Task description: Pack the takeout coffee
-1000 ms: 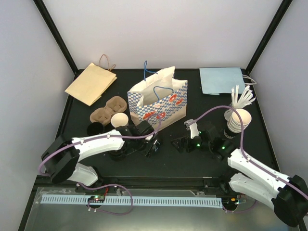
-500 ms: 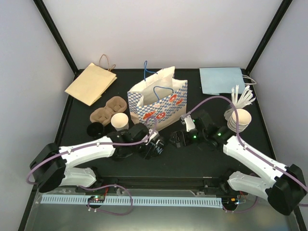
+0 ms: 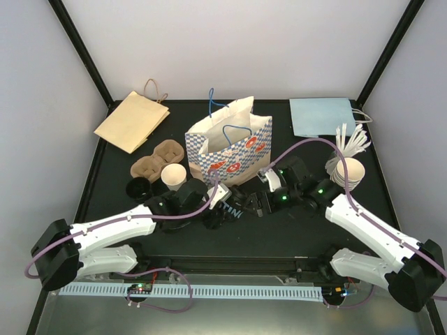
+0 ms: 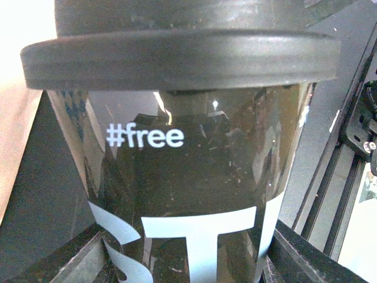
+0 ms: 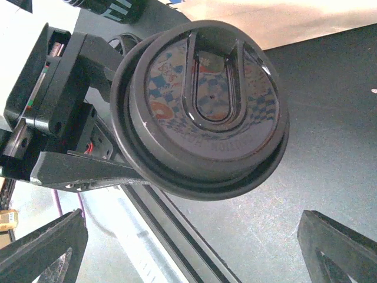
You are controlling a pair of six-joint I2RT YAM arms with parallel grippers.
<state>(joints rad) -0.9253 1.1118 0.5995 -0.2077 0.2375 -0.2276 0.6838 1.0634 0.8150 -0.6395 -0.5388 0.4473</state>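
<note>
Left tool (image 4: 188,257): closed on the black coffee cup (image 4: 194,177), one finger (image 4: 70,262) pressed to each side low on its body.
Right tool (image 5: 188,252): jaws spread wide and holding nothing, with its fingertips (image 5: 44,247) well apart.
Cup and right tool: the cup's black lid (image 5: 203,106) faces straight at the right tool, centred on the gap between its fingertips and not touching them.
Cup's attitude: tipped toward the right tool, with the lid seated. Whether its base meets the table (image 3: 279,230) cannot be told.
Cup's place: between the two tools near the middle of the table, just in front of the checked paper bag (image 3: 230,143).
Paper bag: stands upright with its mouth open, beyond the cup.
Also on the table: a brown cup carrier (image 3: 157,159) at left and a stack of paper cups (image 3: 347,173) at right.
</note>
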